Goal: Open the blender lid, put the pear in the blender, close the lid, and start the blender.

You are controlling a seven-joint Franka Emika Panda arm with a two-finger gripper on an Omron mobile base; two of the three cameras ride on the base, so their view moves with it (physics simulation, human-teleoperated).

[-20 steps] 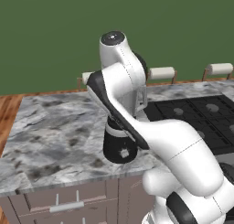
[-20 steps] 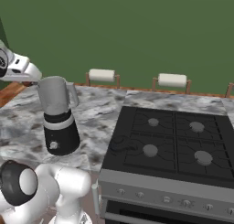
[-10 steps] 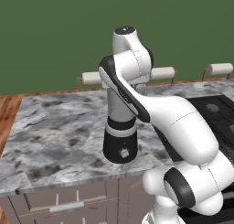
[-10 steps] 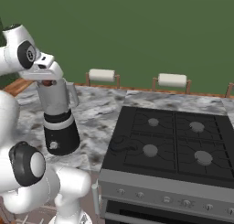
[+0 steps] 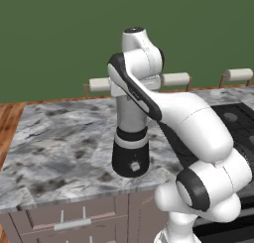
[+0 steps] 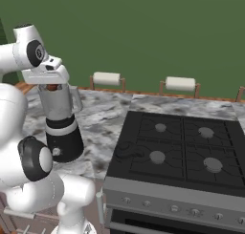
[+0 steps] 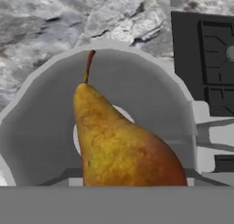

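Left base view: the arm's big white links cover the top of the blender (image 5: 130, 152), so I get most of the grey jar and the black base with its white dial, sitting near the front edge of the marble counter (image 5: 54, 138). Can't see the jar top from here.

Right base view: the gripper (image 6: 51, 87) hangs right over the open jar mouth, with something brownish between hand and jar, which I take to be the pear (image 6: 51, 88). No lid on the jar, so I'd say the opening step is done. The stove (image 6: 177, 149) sits just beside the counter.

Hand view: the pear fills the middle, stem pointing away, with the jar's round grey opening straight behind it. The fingers are partly hidden behind the fruit, but it looks held, not dropped yet.

Still left, I reckon: release, lid on, start. No readable writing or brands anywhere.
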